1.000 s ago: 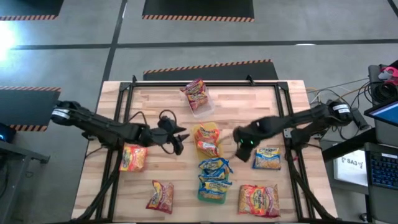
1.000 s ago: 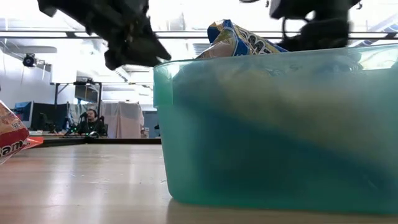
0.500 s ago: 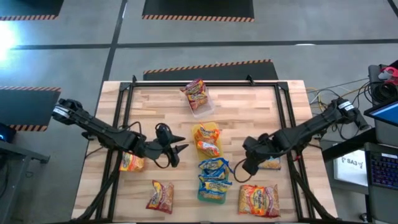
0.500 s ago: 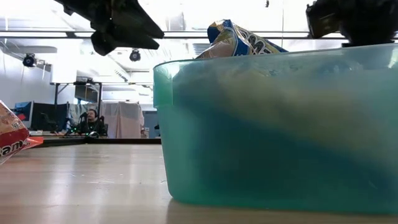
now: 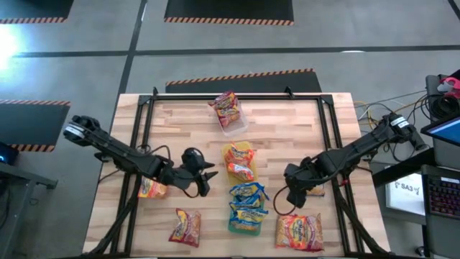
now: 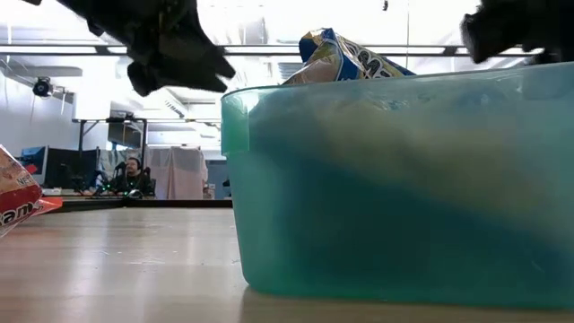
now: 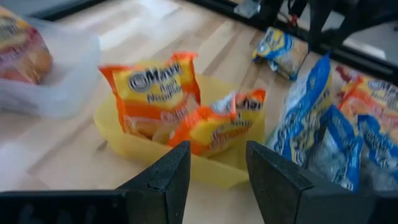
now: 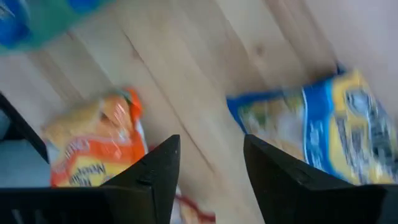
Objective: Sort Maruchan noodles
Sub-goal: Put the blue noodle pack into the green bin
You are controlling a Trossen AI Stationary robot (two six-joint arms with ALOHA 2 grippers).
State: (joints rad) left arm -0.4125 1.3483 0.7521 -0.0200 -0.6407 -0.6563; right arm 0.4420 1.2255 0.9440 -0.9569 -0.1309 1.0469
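The table (image 5: 287, 129) is pale wood with visible grain. In the middle of the frame a yellow tray (image 5: 238, 152) carries orange and yellow packets (image 5: 240, 167). Below it a green tray (image 5: 244, 224) carries blue and yellow packets (image 5: 248, 201). At the upper middle a clear tray (image 5: 233, 122) has a red and pink packet (image 5: 226, 106). At the lower right lies an orange packet (image 5: 299, 232). Both arms are dark, and the floor (image 5: 215, 36) is grey with orange and black striped tape.

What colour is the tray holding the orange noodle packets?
Yellow tray; clearest in the left wrist view.
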